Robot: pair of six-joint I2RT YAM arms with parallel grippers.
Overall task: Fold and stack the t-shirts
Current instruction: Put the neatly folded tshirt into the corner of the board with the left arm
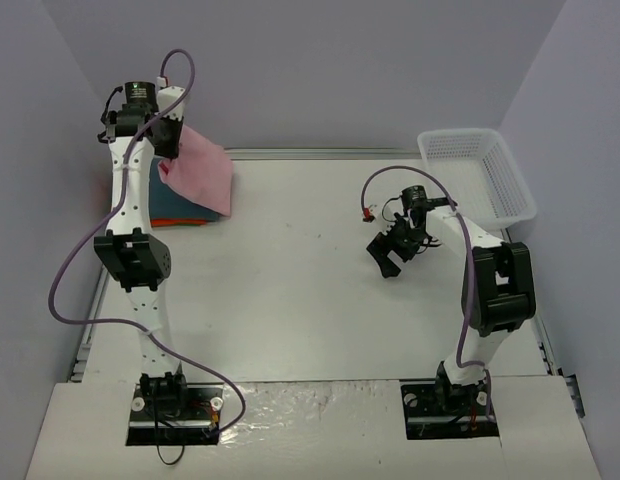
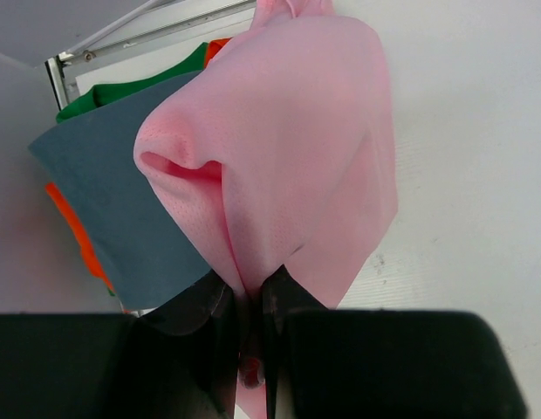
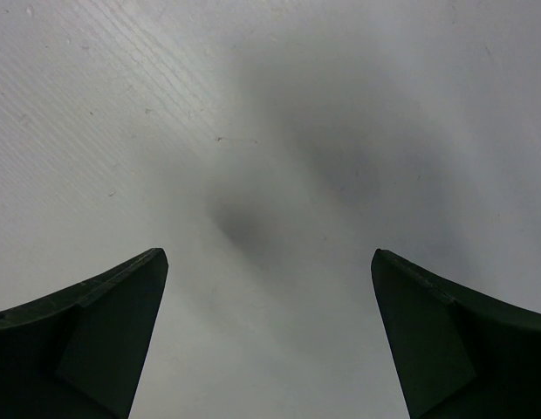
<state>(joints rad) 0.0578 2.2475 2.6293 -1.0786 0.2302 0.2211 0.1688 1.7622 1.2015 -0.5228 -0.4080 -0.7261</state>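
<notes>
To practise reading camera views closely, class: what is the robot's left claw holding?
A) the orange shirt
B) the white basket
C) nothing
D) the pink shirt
D: the left claw is pinched shut on a fold of the pink shirt, bunched in front of the blue-grey shirt; the right claw is open and empty.

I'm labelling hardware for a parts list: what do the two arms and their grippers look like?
The left arm and right arm have white links and black joint housings. A purple-grey cable loops along each. The left gripper and right gripper have matte black, tapered fingers. No markings are legible.
</notes>
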